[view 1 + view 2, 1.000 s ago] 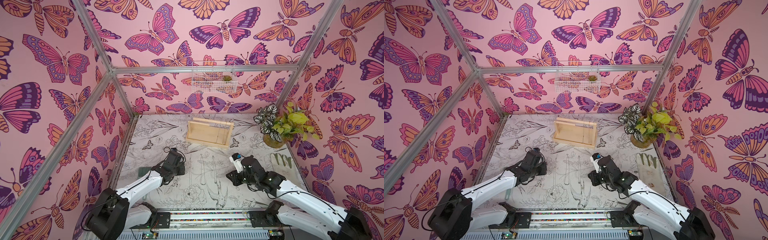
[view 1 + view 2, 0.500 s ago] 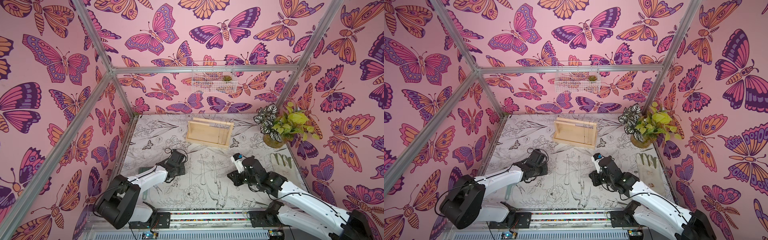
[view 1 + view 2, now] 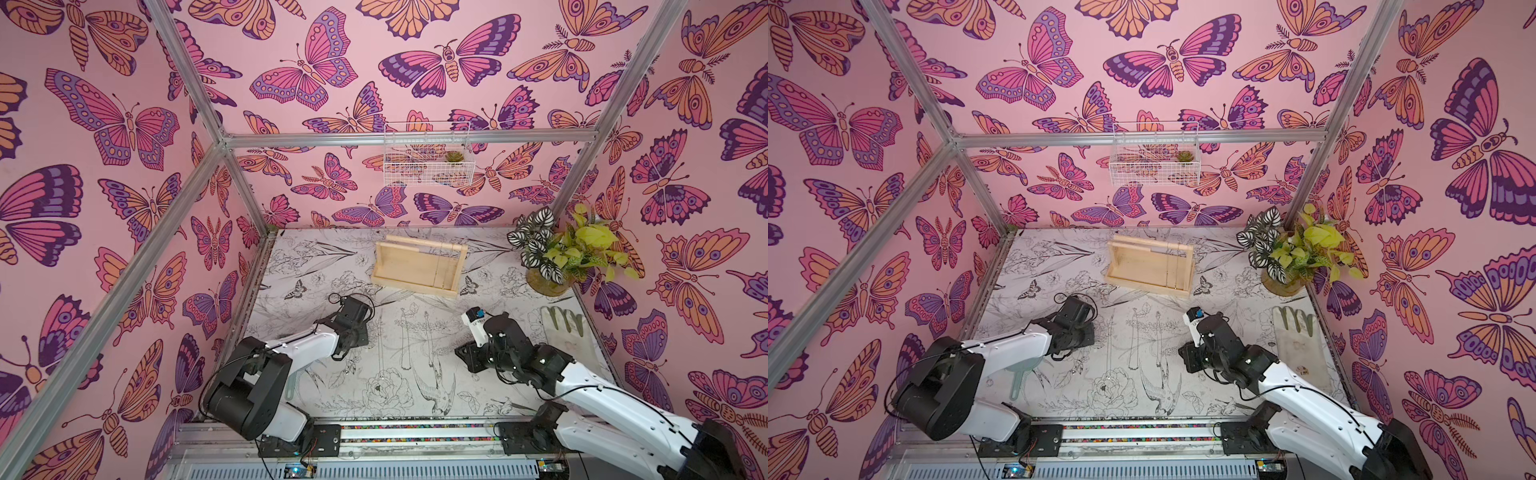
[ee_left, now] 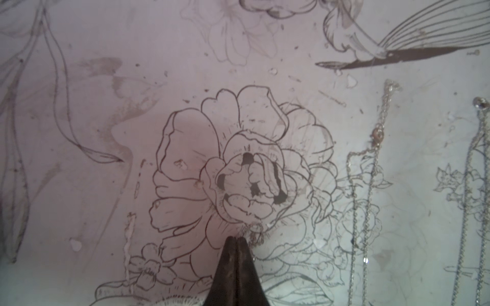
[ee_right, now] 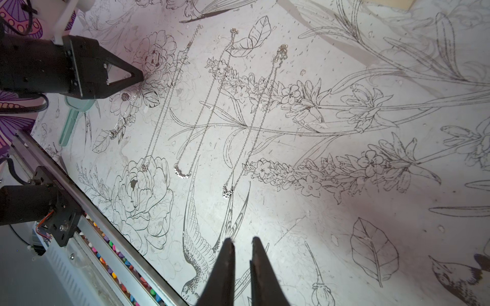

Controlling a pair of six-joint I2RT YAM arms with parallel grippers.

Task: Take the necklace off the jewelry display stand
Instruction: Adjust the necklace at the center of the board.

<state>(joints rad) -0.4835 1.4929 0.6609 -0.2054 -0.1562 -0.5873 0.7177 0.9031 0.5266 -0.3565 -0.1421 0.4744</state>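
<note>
Thin chains [image 5: 183, 171] lie across the table's [image 3: 415, 309] middle. A wooden stand [image 3: 417, 270] crowds the back edge, a plant [image 3: 569, 249] the back-right corner.

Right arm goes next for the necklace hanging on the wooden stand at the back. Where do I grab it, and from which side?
I'd pinch the necklace on its hanging chain, partway below the crossbar, where it hangs clear of the wood. Bring the right pincer in from the robot's side: the stand looks open there, and the chain sits near its right end.

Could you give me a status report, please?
Left gripper shut, right gripper slightly open, empty. Jewelry display stand upright at back, untouched. Necklaces lie flat on table, nothing blocking.
</note>
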